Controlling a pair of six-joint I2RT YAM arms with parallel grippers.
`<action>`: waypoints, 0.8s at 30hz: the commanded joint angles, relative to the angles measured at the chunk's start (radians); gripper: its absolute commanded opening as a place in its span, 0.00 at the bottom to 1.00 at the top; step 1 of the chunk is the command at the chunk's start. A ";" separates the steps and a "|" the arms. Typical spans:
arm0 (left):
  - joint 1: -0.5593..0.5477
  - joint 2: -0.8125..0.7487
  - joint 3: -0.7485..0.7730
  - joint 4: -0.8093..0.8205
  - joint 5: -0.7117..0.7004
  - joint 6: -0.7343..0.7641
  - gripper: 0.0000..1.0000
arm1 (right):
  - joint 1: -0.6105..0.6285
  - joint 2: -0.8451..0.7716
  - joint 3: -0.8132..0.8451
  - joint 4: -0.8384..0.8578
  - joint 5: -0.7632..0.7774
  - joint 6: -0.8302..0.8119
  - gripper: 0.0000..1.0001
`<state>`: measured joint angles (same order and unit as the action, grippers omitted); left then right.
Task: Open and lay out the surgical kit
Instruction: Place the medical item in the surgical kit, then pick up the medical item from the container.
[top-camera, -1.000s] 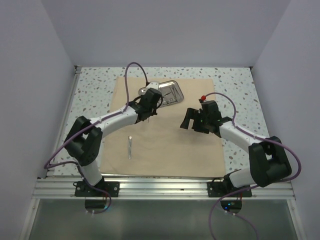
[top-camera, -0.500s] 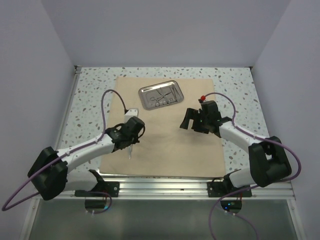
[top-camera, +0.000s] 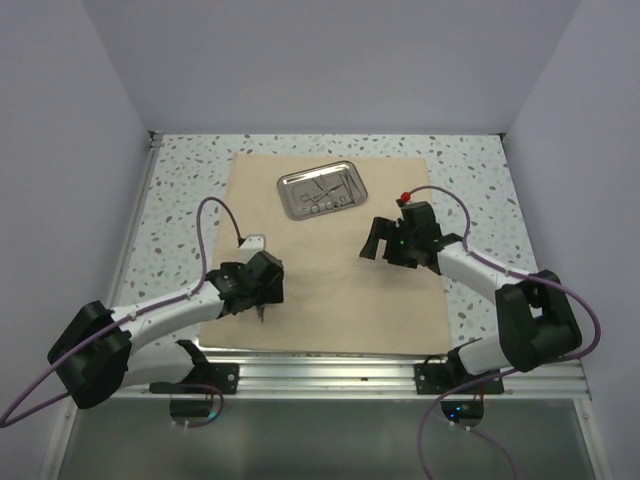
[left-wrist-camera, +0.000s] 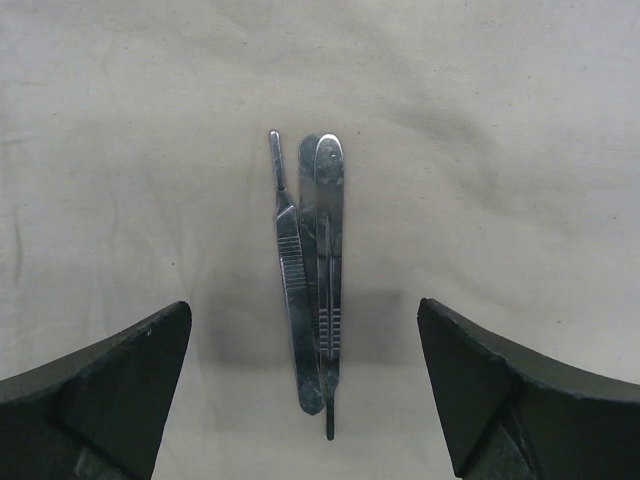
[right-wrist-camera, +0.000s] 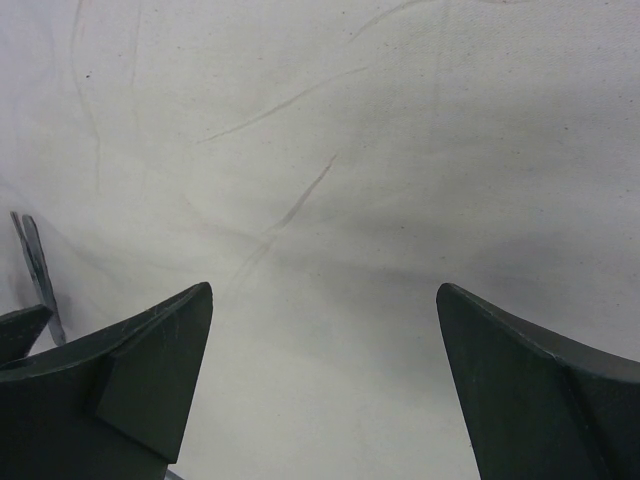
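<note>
The beige cloth wrap (top-camera: 330, 290) lies spread flat on the table. At its far middle stands the steel tray (top-camera: 348, 203) with thin scissor-like instruments (top-camera: 320, 195) in it. My left gripper (top-camera: 262, 300) hangs low over the cloth's near left part, open. In the left wrist view three slim steel instruments (left-wrist-camera: 315, 280) lie side by side on the cloth, midway between its wide-apart fingers (left-wrist-camera: 100, 390), touching neither. My right gripper (top-camera: 373, 240) stands open over bare cloth (right-wrist-camera: 330, 200) right of centre, holding nothing. A thin steel instrument (right-wrist-camera: 35, 265) shows at that view's left edge.
The speckled tabletop (top-camera: 180, 200) shows around the cloth. Grey walls close in left, right and behind. A metal rail (top-camera: 320, 368) with both arm bases runs along the near edge. A purple cable (top-camera: 215, 215) loops above the left arm.
My left arm swung from the tray back to the near left of the cloth. Its gripper went from shut to open, and three instruments now lie there. The right arm has not moved.
</note>
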<state>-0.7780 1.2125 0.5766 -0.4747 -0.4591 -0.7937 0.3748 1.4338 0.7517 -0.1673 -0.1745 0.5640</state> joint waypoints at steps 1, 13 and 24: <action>-0.009 -0.060 0.063 -0.012 -0.056 -0.012 0.99 | 0.006 0.004 0.037 0.022 -0.008 -0.007 0.98; 0.003 0.296 0.550 0.194 -0.277 0.299 0.99 | 0.010 -0.006 0.034 0.023 -0.011 -0.012 0.98; 0.126 0.662 0.814 0.607 0.051 0.741 0.98 | 0.012 0.016 0.054 -0.006 0.059 -0.036 0.98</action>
<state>-0.7029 1.8015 1.2892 -0.0860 -0.5564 -0.2558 0.3805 1.4376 0.7559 -0.1726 -0.1421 0.5545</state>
